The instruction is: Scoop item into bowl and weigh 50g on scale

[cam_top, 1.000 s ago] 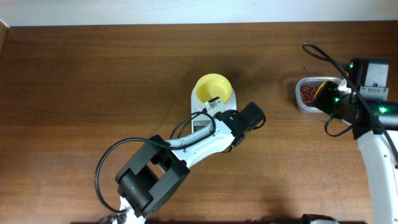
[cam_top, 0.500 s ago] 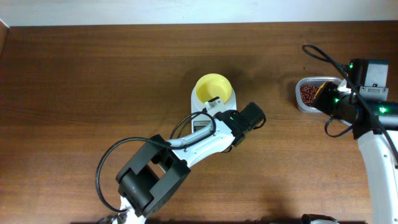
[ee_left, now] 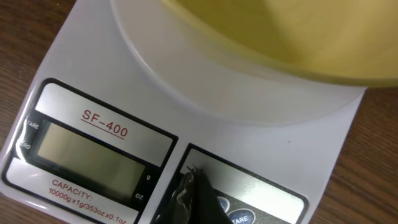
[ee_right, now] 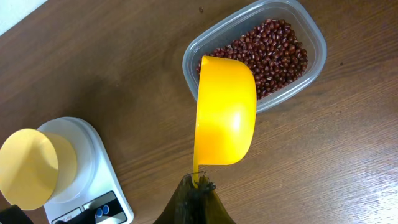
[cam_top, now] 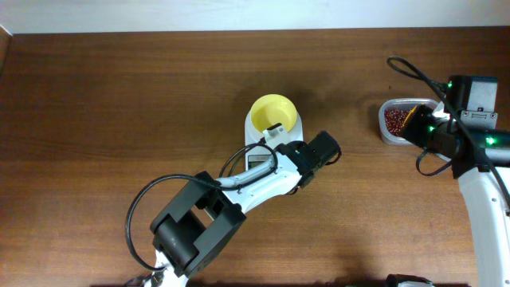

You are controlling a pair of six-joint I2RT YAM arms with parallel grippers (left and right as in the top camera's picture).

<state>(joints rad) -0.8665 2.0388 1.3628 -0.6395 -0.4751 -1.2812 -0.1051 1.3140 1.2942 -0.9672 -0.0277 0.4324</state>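
Beans [ee_right: 267,53], small and dark red-brown, are heaped loosely in a clear rectangular tub [ee_right: 314,59] at the right side of the surface [cam_top: 119,96]. A yellow scoop [ee_right: 225,112] is held by its handle in the right hand [ee_right: 198,186], whose fingers are clamped tight on it; the scoop's cup is poised over the near rim of the tub. Only the cup's outer shell is turned to the wrist camera, so whether anything is carried inside cannot be told.

A pale yellow bowl [cam_top: 274,113] is seated on the platform of the white scale [ee_left: 205,112], near the middle of the surface and well apart from the tub. From above, only plain yellow is seen inside the bowl.

The left hand [ee_left: 194,193] is closed, fingertips pressed together with nothing between them, and is set down at the scale's front strip, just right of the grey display [ee_left: 93,152], which is seen as a flat grey panel. Part of the blue buttons [ee_left: 239,218] is covered by those fingertips, and contact with a button cannot be confirmed. In the overhead view the front of the scale is largely hidden under the left arm, and the right end of the tub is covered by the right hand and its cables.

The surface is dark brown wood grain; a pale strip of wall [cam_top: 239,12] is seen along its far edge.
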